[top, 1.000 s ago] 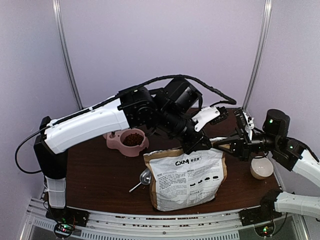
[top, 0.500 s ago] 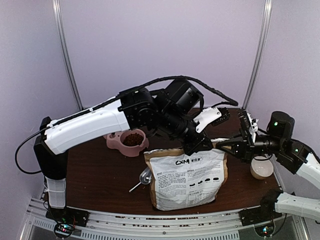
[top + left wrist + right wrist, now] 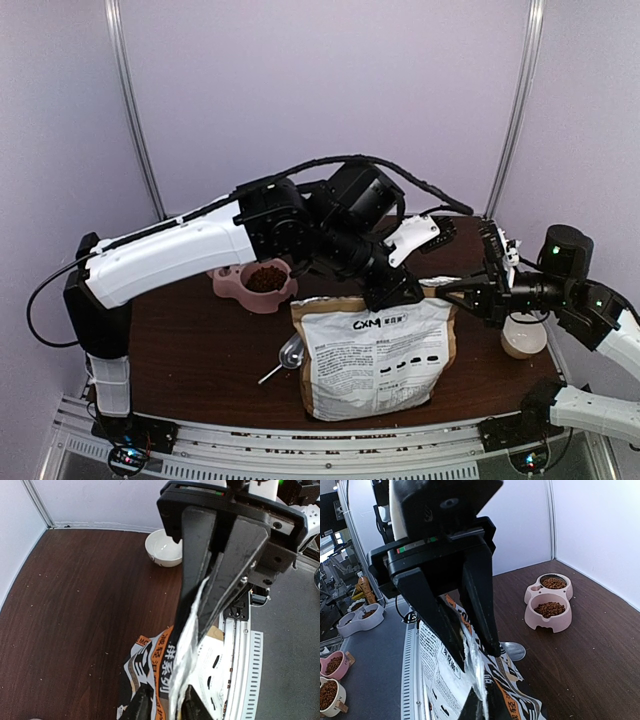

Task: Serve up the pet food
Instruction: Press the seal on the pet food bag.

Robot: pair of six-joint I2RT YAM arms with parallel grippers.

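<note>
- Step judged: spreading the mouth of the kibble bag (image 3: 380,355), upright in the middle of the surface (image 3: 200,340).
- Found right tool (image 3: 477,660) clenched on the foil rim; hold that pinch firm.
- Cannot tell whether left tool (image 3: 200,630) grips or merely straddles the same rim; reseat before pulling.
- Pull apart gently to avoid tipping the bag onto the metal scoop (image 3: 291,352) just beside it.
- Seen kibble (image 3: 549,609) in both basins of the pink feeder (image 3: 547,624), behind-left of the bag; bag's contents hidden.
</note>
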